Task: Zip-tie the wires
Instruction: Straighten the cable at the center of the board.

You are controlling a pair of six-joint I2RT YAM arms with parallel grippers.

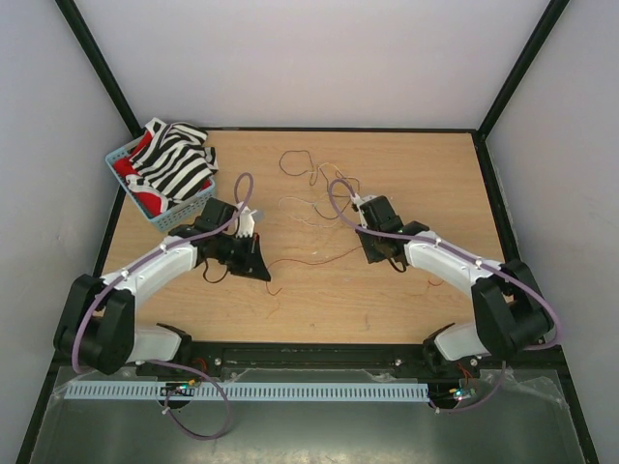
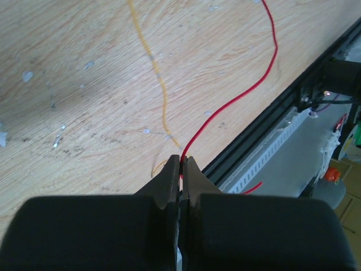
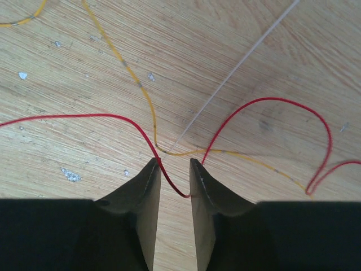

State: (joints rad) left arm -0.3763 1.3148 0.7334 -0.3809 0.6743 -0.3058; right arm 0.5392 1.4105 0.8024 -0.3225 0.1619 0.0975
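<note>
From above, the wires lie loose on the wooden table, spread across its middle and far part. They are hair-thin wavy strands: a dark loop farthest back, pale ones nearer, and a red wire trailing between the two arms. The left gripper sits low at the red strand's left end, and the right gripper at its right end. How their jaws stand I cannot tell from up here. At the far left corner a light blue basket holds a black-and-white striped cloth with something red beneath it.

In the left wrist view, the left gripper has its jaws pressed together, clamped on the red wire. The wire rises from the tips and curves away to the far right over the wood. An orange wire runs down toward the same tips, but whether it is caught there I cannot tell.

In the right wrist view, the right gripper has its jaws apart with a clear gap. The red wire dips into that gap, unpinched, then arches off to the right. The orange wire crosses just beyond the tips. A pale straight strip, very thin, runs from there to the far right; it may be the zip tie.
</note>
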